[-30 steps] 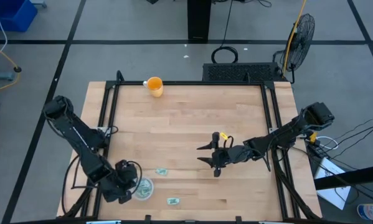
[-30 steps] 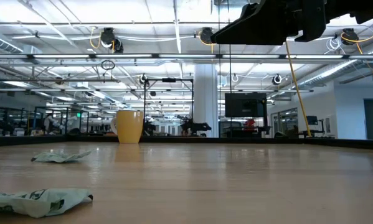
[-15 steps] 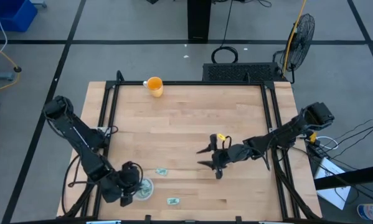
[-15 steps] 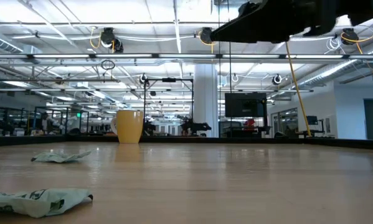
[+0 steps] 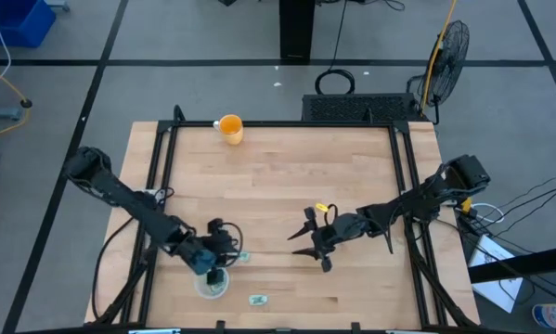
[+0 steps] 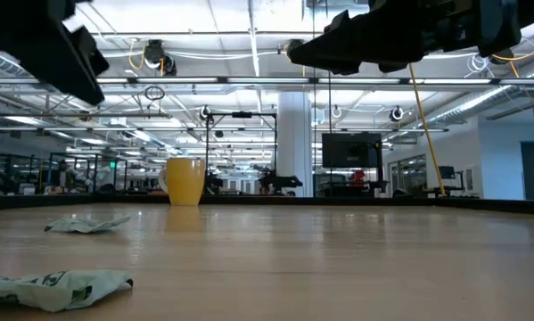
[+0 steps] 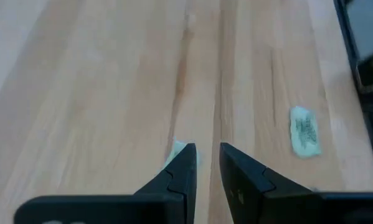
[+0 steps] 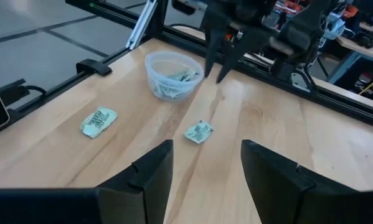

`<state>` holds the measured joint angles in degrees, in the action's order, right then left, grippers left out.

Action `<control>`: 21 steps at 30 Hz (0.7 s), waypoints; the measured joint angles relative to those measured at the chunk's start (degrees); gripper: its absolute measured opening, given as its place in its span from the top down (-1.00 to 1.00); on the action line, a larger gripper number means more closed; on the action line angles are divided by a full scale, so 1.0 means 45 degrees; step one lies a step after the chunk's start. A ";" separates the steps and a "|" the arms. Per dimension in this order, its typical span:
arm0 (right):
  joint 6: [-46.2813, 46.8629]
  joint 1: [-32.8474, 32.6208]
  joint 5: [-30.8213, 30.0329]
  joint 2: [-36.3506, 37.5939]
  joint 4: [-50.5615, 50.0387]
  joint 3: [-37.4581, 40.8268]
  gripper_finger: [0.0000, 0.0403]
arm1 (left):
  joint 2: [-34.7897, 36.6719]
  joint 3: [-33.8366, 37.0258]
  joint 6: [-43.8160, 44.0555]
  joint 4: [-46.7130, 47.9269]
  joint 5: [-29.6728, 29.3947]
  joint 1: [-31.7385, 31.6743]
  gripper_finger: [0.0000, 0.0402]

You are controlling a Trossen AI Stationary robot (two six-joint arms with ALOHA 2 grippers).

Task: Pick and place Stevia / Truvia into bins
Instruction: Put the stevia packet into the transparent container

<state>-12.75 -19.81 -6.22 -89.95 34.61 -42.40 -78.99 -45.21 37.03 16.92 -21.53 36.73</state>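
The left gripper, fingers a narrow gap apart and empty, hangs well above a sachet lying beside the clear cup (sachets already inside). A low sweep could nudge the cup or skid the flat paper away. Another sachet lies near the table edge. The right gripper waits half open at mid-table.

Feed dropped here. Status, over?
Left gripper nearly shut, empty, above sachet. Right gripper half open, mid-table. Cup holds sachets; another loose. Nothing obstructing.
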 joint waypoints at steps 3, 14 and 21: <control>-0.0066 0.0000 -0.0010 0.0000 0.0019 0.0002 0.09 | -0.0574 -0.0001 -0.1091 -0.0895 0.1085 -0.0474 0.57; -0.0079 0.0000 -0.0027 0.0005 -0.0134 0.0002 0.09 | -0.2462 -0.0005 -0.2837 -0.1752 0.2832 -0.1832 0.14; -0.0079 0.0000 -0.0015 0.0005 -0.0233 0.0002 0.09 | -0.3923 -0.0006 -0.2887 -0.1713 0.3502 -0.2452 0.20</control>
<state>-13.10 -19.81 -6.28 -89.93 33.56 -42.39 -96.64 -45.24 24.04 9.21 -5.78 25.69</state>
